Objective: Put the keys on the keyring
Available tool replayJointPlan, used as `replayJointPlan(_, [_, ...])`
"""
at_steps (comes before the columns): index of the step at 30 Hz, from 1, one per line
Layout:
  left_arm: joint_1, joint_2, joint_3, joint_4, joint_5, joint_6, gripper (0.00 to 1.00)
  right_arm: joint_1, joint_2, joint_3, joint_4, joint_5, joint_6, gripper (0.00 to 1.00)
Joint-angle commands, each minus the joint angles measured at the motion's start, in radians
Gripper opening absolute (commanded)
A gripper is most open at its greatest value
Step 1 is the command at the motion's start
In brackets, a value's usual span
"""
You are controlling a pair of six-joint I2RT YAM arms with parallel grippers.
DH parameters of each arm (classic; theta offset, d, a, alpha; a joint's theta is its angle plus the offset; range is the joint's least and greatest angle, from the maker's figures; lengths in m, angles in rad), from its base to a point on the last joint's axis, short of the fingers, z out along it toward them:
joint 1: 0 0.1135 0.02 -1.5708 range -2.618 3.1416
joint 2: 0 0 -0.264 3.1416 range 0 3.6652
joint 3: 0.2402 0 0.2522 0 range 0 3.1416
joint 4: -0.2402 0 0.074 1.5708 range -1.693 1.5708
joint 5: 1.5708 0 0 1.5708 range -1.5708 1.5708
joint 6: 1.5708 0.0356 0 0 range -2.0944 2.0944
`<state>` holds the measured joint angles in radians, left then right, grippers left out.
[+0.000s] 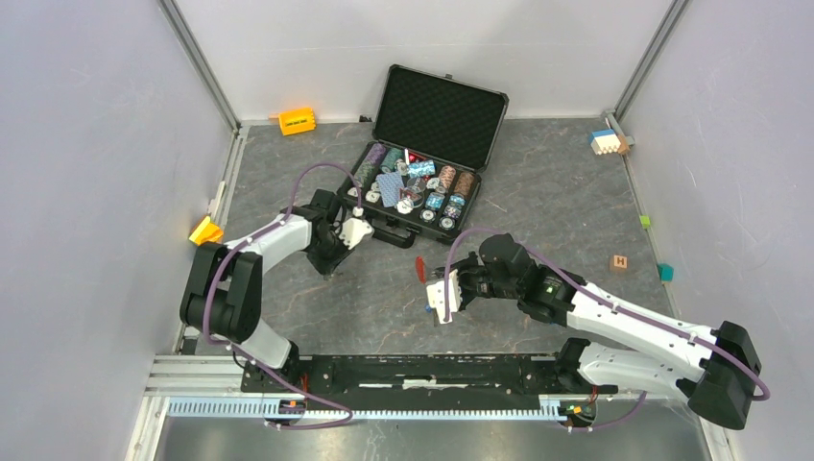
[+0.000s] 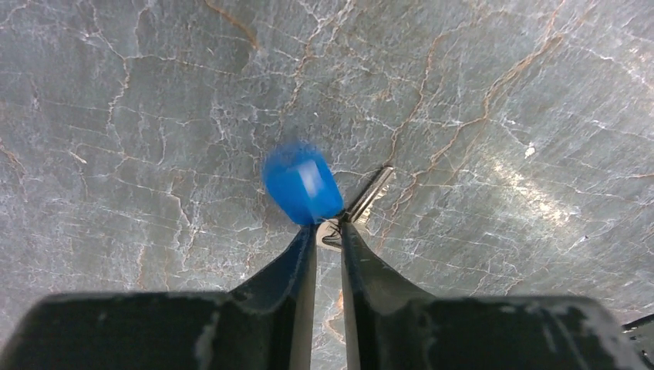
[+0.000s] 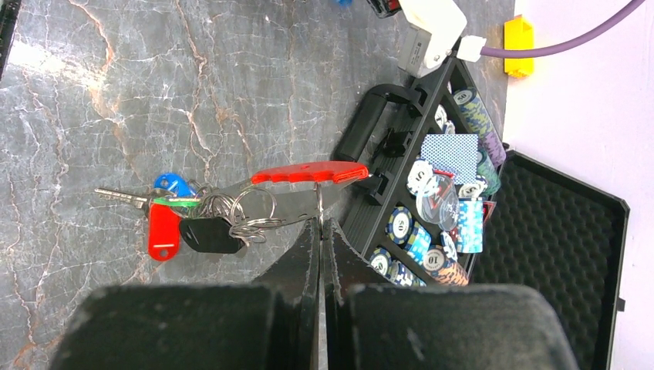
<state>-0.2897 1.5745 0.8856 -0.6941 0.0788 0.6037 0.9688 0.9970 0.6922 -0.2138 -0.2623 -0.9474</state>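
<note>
Left gripper [image 2: 329, 230]: jaws almost together, closing on a blue-capped key [image 2: 302, 185] by its metal beside the cap; cap blurred, blade slanting up-right over the grey marbled table [image 2: 154, 116]. Right gripper [image 3: 320, 225]: jaws closed on a thin metal loop of the keyring [image 3: 251, 212]; its red fob [image 3: 308, 173] lies crosswise just past the fingertips; bunch of keys [image 3: 166, 204], blue, green and red heads, clustered at the rings on the left; open poker chip case [image 3: 540, 231] to the right.
</note>
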Motion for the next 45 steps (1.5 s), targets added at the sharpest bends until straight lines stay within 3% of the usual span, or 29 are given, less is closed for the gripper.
replayJointPlan(1, [0.004,-0.014,0.031,0.019,0.013,0.046,0.2,0.007,-0.003,0.047,0.024,-0.016,0.001,0.0])
replayJointPlan(5, [0.003,-0.053,0.044,-0.008,0.065,0.041,0.15,0.007,-0.001,0.048,0.022,-0.016,0.001,0.0])
replayJointPlan(16, [0.002,-0.165,0.04,-0.034,0.18,0.029,0.13,0.007,0.006,0.048,0.024,-0.011,0.002,0.0])
replayJointPlan(20, [0.002,-0.16,0.027,0.017,0.128,0.03,0.44,0.007,0.008,0.047,0.021,-0.013,0.001,0.0])
replayJointPlan(23, [0.0,-0.124,0.035,0.036,0.13,0.045,0.58,0.007,0.013,0.049,0.02,-0.016,0.001,0.0])
replayJointPlan(31, [-0.058,-0.012,0.052,0.054,0.127,0.159,0.68,0.006,0.012,0.052,0.013,-0.021,0.002,0.0])
replayJointPlan(36, [-0.075,0.054,0.042,0.088,0.07,0.186,0.66,0.006,0.01,0.05,0.011,-0.025,0.0,0.0])
replayJointPlan(45, [-0.087,0.037,0.005,0.116,0.085,0.178,0.33,0.005,0.015,0.05,0.009,-0.029,-0.001,0.0])
